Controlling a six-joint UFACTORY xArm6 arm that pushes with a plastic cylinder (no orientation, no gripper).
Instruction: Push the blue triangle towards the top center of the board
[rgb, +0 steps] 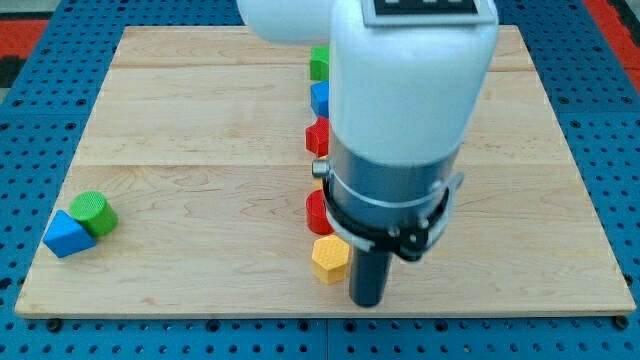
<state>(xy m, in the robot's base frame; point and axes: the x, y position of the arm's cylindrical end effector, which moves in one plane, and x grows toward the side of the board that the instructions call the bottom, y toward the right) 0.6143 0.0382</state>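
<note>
The blue triangle (67, 235) lies near the wooden board's bottom left corner, touching a green cylinder (94, 213) on its upper right. My tip (367, 302) is near the bottom centre of the board, just right of a yellow hexagon block (329, 259), far to the right of the blue triangle. The white arm body (400, 100) hides much of the board's centre.
A column of blocks runs down the board's middle, partly hidden by the arm: a green block (318, 63) at the top, a blue block (320, 99), a red block (317, 137) and another red block (317, 212). The board's bottom edge (320, 312) is close below my tip.
</note>
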